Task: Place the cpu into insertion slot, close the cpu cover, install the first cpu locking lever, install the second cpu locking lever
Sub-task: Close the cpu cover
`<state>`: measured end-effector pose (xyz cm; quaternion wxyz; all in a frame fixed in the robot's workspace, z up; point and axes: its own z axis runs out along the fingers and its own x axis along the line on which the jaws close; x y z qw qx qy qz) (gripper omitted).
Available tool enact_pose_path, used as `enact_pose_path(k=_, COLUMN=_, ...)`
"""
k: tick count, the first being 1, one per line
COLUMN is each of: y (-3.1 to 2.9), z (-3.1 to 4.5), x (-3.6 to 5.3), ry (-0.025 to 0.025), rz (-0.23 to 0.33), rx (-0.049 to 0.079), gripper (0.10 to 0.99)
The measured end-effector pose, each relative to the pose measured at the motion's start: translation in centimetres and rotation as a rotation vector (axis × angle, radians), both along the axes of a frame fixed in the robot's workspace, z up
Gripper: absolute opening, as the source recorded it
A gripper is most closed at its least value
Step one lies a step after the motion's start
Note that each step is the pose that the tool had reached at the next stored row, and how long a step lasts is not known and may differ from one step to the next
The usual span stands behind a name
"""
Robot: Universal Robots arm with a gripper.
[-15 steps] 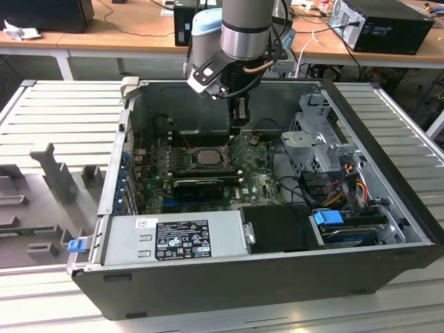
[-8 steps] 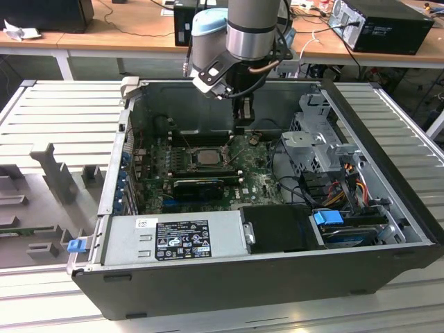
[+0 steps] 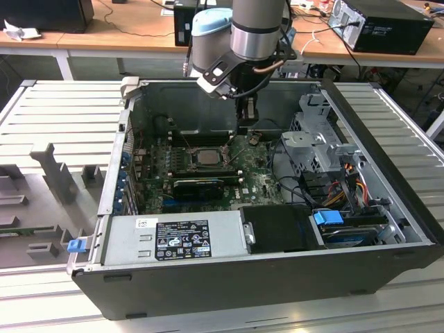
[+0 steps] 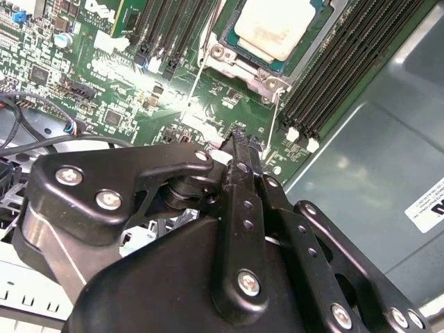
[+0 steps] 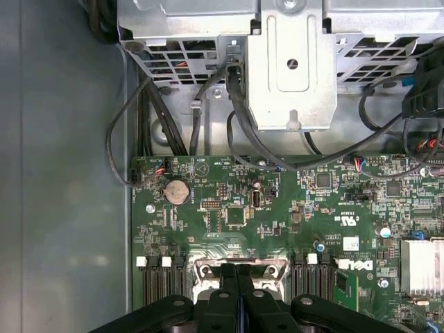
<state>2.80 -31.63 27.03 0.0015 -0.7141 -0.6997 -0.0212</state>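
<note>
**Exterior view, then both wrist views: cpu seated, levers free**

Exterior view. We see the open computer case (image 3: pixel 277 267) lying on the ribbed desk (image 3: pixel 62 111). It contains the motherboard (image 3: pixel 260 177), a power supply (image 3: pixel 173 239) along the near wall, a drive cage (image 3: pixel 312 142) towards the exterior view's right, and the long black graphics card (image 3: pixel 201 186). The cpu (image 3: pixel 206 157) lies in the insertion slot (image 3: pixel 186 161) near the board's middle. The gripper (image 3: pixel 247 118) hangs inside the case, near the slot and towards the exterior view's right of it.

Second wrist view. The cpu (image 4: pixel 274 24) sits flat in its slot, pale top upward, between rows of memory slots (image 4: pixel 340 62). Two thin locking levers (image 4: pixel 196 80) stand out from the slot's rim, and we judge them unlatched. The gripper's fingers (image 4: pixel 239 180) are pressed together with nothing between them, and their tips are close to one lever's end. Whether the cpu cover is lowered we cannot tell.

First wrist view. The closed gripper (image 5: pixel 236 277) points at the slot's silvery rim. The drive cage and its cables (image 5: pixel 239 118) lie further off.

Status. We judge step one done. Both levers remain to be installed.
</note>
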Motion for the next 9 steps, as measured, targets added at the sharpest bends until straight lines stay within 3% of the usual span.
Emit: enact_pose_path(k=9, y=0.0, z=0.0, x=0.59, ry=0.0, rz=0.0, rx=0.0, gripper=0.106)
